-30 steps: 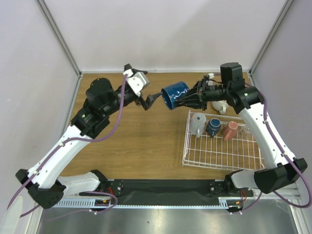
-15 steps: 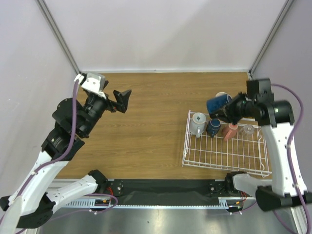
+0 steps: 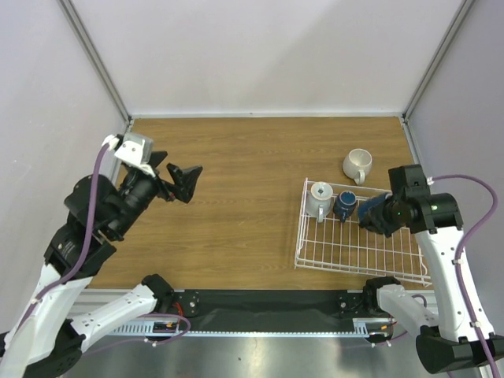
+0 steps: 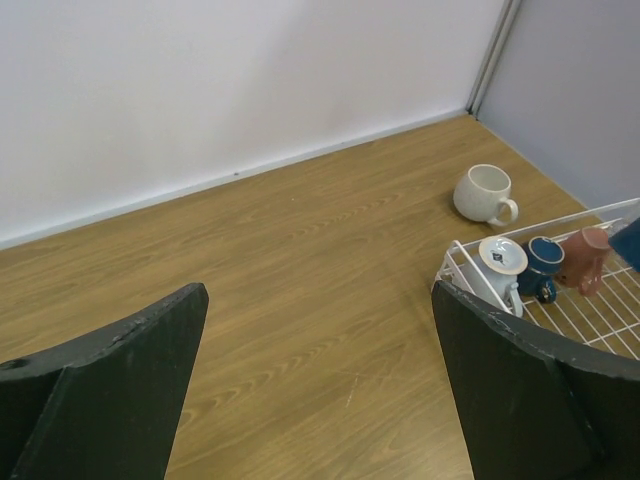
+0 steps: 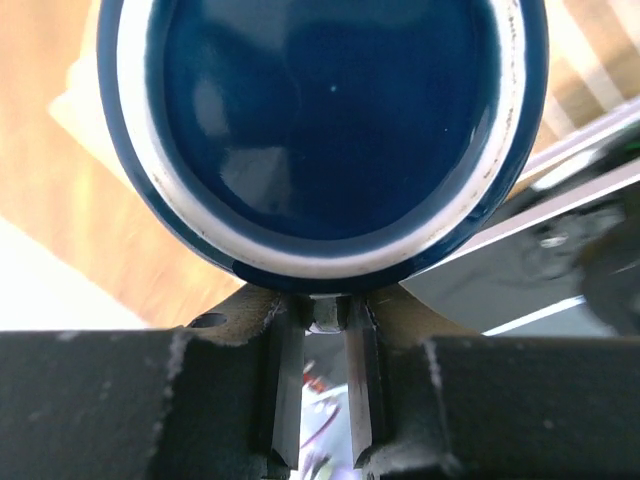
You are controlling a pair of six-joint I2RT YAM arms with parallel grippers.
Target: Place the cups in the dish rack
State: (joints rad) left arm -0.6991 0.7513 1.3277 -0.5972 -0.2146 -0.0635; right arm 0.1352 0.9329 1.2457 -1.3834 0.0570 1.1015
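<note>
My right gripper (image 3: 378, 214) is shut on a dark blue cup (image 3: 372, 211) and holds it over the back of the white wire dish rack (image 3: 346, 250). In the right wrist view the cup's glossy blue underside (image 5: 320, 130) fills much of the frame, and my fingers (image 5: 285, 380) pinch a small part under its edge. A pale grey-blue mug (image 3: 320, 198) and a small dark blue mug (image 3: 344, 205) stand in the rack's back row. The left wrist view also shows a reddish-pink cup (image 4: 585, 258) beside them. A cream-white mug (image 3: 357, 165) lies on the table behind the rack. My left gripper (image 3: 179, 183) hangs open at the far left.
The wooden table (image 3: 252, 197) is walled in at the back and on both sides. The rack's raised front edge (image 3: 358, 269) lies close to the right arm's base. In the left wrist view my wide-set fingers (image 4: 120, 390) frame bare wood.
My right arm has carried the dark blue cup from the table's back middle to above the rack. My left arm has drawn back to the left, away from the cup.
</note>
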